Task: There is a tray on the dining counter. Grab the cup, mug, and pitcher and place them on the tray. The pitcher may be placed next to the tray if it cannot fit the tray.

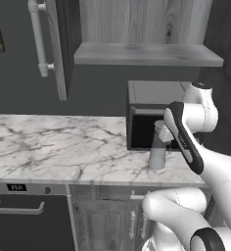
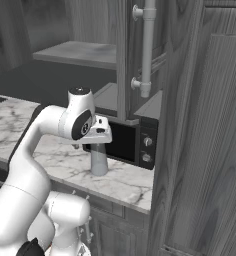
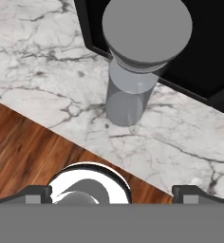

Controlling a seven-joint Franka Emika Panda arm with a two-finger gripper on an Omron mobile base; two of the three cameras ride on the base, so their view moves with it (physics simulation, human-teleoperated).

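Observation:
The pitcher (image 1: 157, 156), a slim translucent grey cylinder with a rounded lid, stands upright on the marble worktop just in front of a black microwave. It also appears in the right base view (image 2: 99, 164) and, from above, in the hand view (image 3: 133, 71). My gripper (image 2: 96, 146) hangs beside its upper part, pointing down, with nothing between its fingers. In the hand view the two dark fingertips (image 3: 38, 193) sit wide apart at the bottom corners, so the gripper (image 3: 116, 193) is open. The tray, cup, mug and dining counter are out of view.
The black microwave (image 2: 132, 142) stands close behind the pitcher. A tall wooden cabinet (image 2: 200, 150) walls off the right side. A shelf (image 1: 147, 53) and a cabinet door with a white bar handle (image 1: 39, 39) hang above. The marble worktop (image 1: 49, 147) stretches left.

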